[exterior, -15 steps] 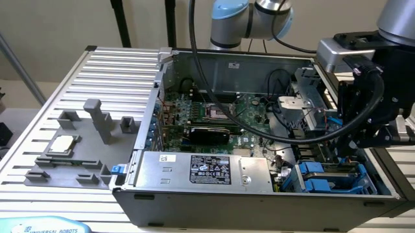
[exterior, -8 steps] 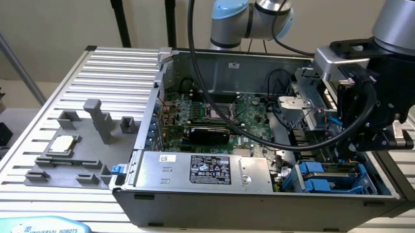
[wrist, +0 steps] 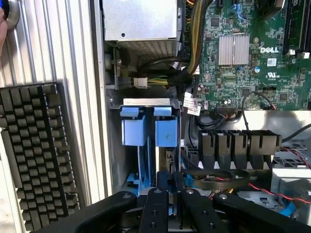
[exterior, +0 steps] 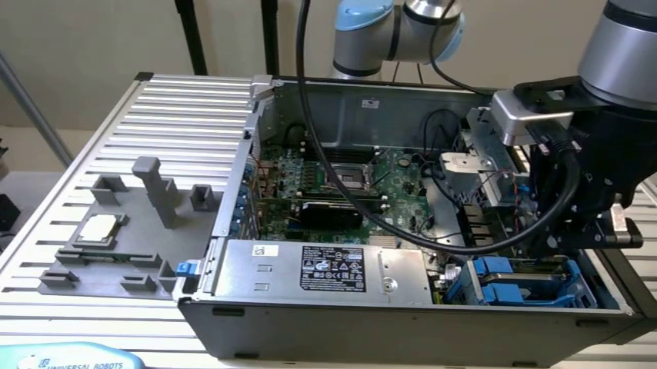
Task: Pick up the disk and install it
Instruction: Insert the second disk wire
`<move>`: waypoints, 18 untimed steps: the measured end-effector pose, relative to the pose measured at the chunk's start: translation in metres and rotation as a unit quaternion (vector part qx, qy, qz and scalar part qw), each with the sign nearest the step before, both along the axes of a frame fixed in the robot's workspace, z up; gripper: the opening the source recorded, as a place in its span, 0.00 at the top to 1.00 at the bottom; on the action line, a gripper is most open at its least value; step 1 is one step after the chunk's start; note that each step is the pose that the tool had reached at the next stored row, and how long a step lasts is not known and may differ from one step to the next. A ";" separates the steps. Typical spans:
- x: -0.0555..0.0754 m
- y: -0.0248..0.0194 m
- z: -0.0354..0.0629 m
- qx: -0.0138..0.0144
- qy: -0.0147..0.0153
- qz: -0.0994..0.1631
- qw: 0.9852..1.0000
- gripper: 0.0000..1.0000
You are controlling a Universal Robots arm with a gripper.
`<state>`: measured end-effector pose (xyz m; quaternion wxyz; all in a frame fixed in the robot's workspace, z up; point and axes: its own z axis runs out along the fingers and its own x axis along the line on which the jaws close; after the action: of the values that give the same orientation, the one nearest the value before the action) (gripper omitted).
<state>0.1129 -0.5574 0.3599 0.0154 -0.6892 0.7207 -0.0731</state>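
- The black two-fingered gripper (wrist: 167, 194) is seen low over the drive bay at the front corner of the open grey metal computer case (exterior: 411, 327), on the exterior view's right.
- The jaws are drawn narrow, and something slim appears to be pinched between them; from the wrist view it is hard to say for certain that it is the disk (wrist: 171, 162), of which only an edge is made out, standing on end among the blue plastic carrier rails (wrist: 148, 131).
- If that reading holds, the pick-up is just starting, with the drive still down in the bay.
- Lifting out of the bay cannot be confirmed, and the grip has not been released.
- The green Dell motherboard (wrist: 243, 53) and the silver power supply box with a black label (exterior: 318, 269) are left untouched beside the bay.
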 end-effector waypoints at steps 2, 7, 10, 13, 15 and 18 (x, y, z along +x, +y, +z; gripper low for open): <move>0.000 -0.0001 -0.0021 0.004 -0.003 0.000 1.000 0.84; -0.002 -0.0004 -0.0065 0.016 -0.012 0.001 1.000 0.84; -0.003 -0.0035 -0.0089 0.022 -0.017 0.001 1.000 0.84; -0.004 -0.0065 -0.0113 0.026 -0.021 0.001 0.999 0.84; -0.006 -0.0074 -0.0129 0.029 -0.022 0.001 0.999 0.84; -0.008 -0.0081 -0.0157 0.034 -0.026 0.001 0.999 0.84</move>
<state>0.1053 -0.5655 0.3442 0.0580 -0.6868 0.7215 -0.0665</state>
